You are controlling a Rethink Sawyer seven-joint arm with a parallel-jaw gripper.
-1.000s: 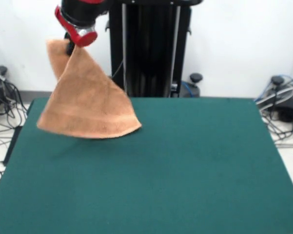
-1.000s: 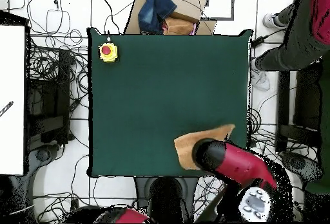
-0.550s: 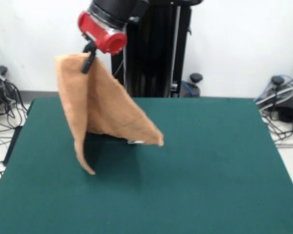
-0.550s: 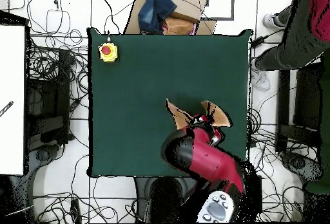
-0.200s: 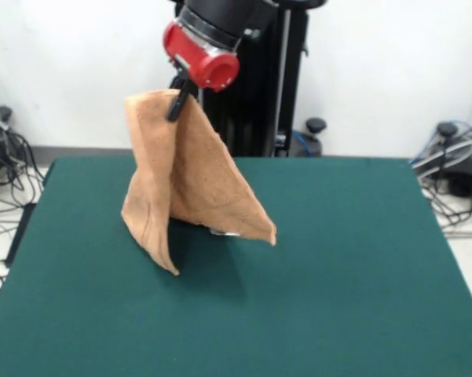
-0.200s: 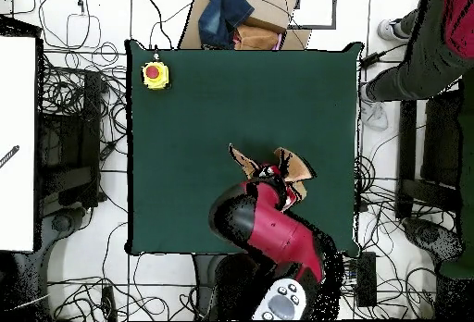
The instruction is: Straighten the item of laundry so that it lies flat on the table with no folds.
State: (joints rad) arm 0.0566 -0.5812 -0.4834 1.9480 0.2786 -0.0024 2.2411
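End effector [image 5: 175,104] is pinching the towel [image 5: 190,182] by its top, the cloth hanging in folds below it, lowest corner touching the tabletop [image 5: 338,259]. Overhead, the arm [image 6: 268,226] is hiding most of the towel; a yellow button box [image 6: 155,75] and a person [image 6: 430,31] are standing well apart.

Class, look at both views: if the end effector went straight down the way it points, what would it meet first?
Most likely the towel that hangs from the end effector, then the table beneath; exact depth is unclear.
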